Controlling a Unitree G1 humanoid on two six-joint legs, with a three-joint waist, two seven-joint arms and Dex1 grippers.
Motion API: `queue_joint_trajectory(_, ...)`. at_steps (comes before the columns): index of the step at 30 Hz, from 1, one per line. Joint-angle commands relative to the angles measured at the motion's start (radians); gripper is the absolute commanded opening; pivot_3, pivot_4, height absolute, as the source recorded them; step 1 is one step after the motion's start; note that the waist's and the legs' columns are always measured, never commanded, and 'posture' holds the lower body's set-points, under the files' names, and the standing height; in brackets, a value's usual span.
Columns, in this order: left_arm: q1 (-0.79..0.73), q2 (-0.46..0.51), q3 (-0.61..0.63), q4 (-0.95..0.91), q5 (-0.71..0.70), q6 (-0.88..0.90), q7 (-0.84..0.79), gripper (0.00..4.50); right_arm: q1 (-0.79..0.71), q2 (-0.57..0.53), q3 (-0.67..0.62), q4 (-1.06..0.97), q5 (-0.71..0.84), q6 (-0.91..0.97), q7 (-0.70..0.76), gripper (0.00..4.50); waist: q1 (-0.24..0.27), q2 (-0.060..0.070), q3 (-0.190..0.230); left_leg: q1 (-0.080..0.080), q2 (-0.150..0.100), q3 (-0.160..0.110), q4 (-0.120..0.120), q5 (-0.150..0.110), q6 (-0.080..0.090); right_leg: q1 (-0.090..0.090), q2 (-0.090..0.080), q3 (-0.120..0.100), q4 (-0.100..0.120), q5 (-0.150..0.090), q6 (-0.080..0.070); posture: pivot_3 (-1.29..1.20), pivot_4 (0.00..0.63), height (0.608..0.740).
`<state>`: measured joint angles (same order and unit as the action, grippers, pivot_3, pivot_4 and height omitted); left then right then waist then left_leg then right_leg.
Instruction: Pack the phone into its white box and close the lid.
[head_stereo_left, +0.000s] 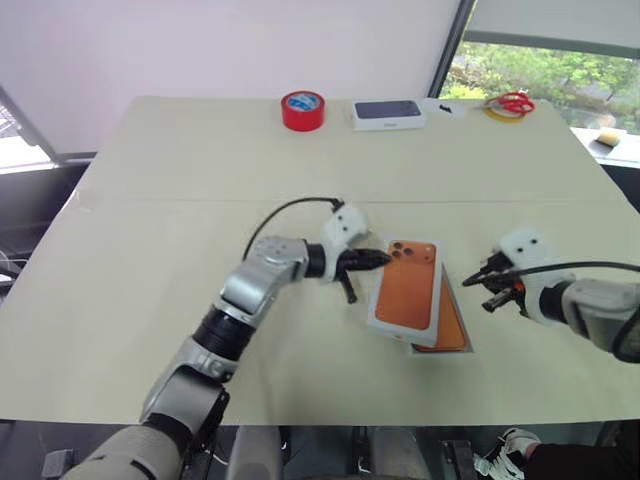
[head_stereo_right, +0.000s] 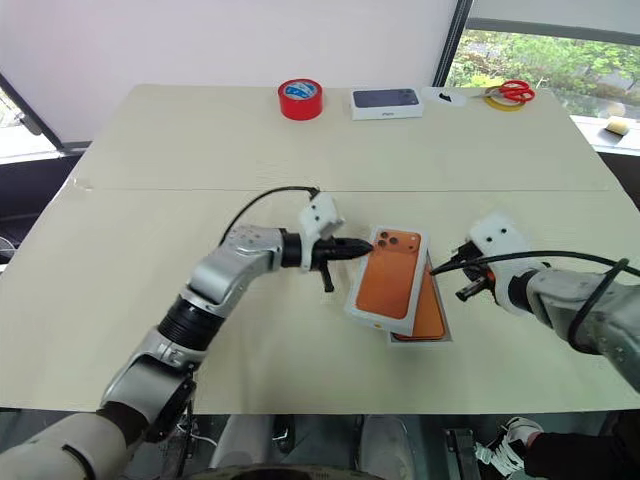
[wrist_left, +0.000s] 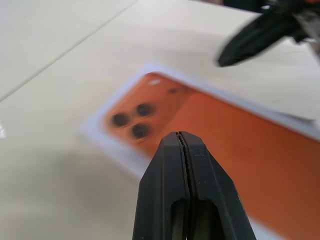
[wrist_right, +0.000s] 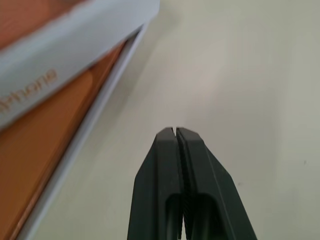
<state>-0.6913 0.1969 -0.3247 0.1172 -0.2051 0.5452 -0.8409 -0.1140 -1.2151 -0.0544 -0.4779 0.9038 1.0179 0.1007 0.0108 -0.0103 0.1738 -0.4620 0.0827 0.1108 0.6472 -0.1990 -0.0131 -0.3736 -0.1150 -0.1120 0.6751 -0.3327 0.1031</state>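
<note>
Centrally on the desk (head_stereo_left: 150, 250), the lid (head_stereo_left: 405, 297), printed with an orange phone, lies askew over its white box (head_stereo_left: 462, 345), where an orange surface, seemingly the phone (head_stereo_left: 457, 328), peeks out. Left tool (head_stereo_left: 372, 260), fully closed and empty, is by the lid's far-left edge; right tool (head_stereo_left: 480, 276), likewise closed and empty, hangs just beside. Light, stiff, slick cardboard: best pressed at the rims. Lid hides most of the contents.

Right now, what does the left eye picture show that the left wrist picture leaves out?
Left eye view adds the red tape roll, the white box with a dark phone picture and the red scissors. Left wrist view adds a close look at the left gripper's shut fingers. Both share the orange-topped lid, lying askew on its box, and the right gripper.
</note>
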Motion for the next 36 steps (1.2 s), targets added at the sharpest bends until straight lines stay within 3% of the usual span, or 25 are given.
queue_joint_trajectory(1,0.003,0.035,0.009,0.003,0.033,0.03,0.029,0.0,-0.019,0.043,-0.02,-0.045,-0.061,-0.015,0.037,0.09,0.002,0.0,0.0,0.0,0.0,0.0,0.0,0.0,0.0,0.0,0.0,0.0,0.0,0.0,0.0,0.0,0.15,0.73)
queue_joint_trajectory(5,0.03,0.067,-0.05,-0.013,0.055,0.035,-0.006,0.0,-0.031,0.09,-0.019,-0.07,-0.104,-0.001,0.073,0.09,0.003,0.0,0.0,0.0,0.0,0.0,0.0,0.0,0.0,0.0,0.0,0.0,0.0,0.0,0.0,0.0,0.15,0.73)
queue_joint_trajectory(14,0.018,0.002,-0.124,0.026,0.07,0.03,-0.036,0.0,-0.078,0.179,0.01,-0.109,-0.186,0.05,0.125,0.09,0.003,0.0,0.0,0.0,-0.001,0.0,0.0,0.0,0.0,0.001,-0.001,0.0,0.0,0.0,0.0,0.0,0.15,0.73)
queue_joint_trajectory(27,-0.005,-0.082,-0.157,-0.023,0.048,0.042,-0.091,0.0,0.024,0.163,-0.056,-0.179,-0.252,0.096,0.233,0.09,0.003,0.0,0.0,0.0,-0.001,0.0,0.001,0.0,0.0,0.001,-0.001,0.0,0.0,0.0,0.0,0.0,0.15,0.73)
queue_joint_trajectory(36,0.02,-0.074,-0.188,-0.063,0.048,0.056,-0.124,0.0,0.098,0.172,-0.1,-0.213,-0.309,0.106,0.274,0.09,0.004,0.0,0.0,0.0,-0.001,-0.001,0.001,0.0,0.0,0.001,-0.001,0.0,0.0,0.0,0.0,0.0,0.15,0.73)
